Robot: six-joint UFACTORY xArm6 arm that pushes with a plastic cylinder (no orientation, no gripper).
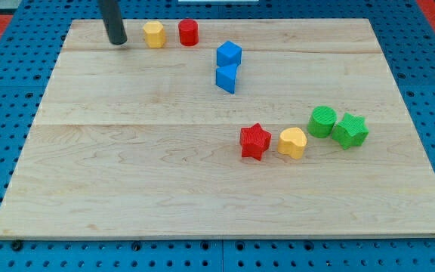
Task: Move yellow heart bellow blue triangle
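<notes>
The yellow heart (293, 142) lies right of centre, between a red star (254, 141) on its left and a green cylinder (322, 122) on its upper right. The blue triangle (226, 78) lies above centre, touching a blue cube (229, 54) just above it. My tip (117, 42) is at the view's top left, just left of a yellow hexagon (154, 34) and far from the yellow heart.
A red cylinder (188, 32) sits right of the yellow hexagon near the top edge. A green star (350, 130) touches the green cylinder at the right. The wooden board (127, 174) rests on a blue pegboard.
</notes>
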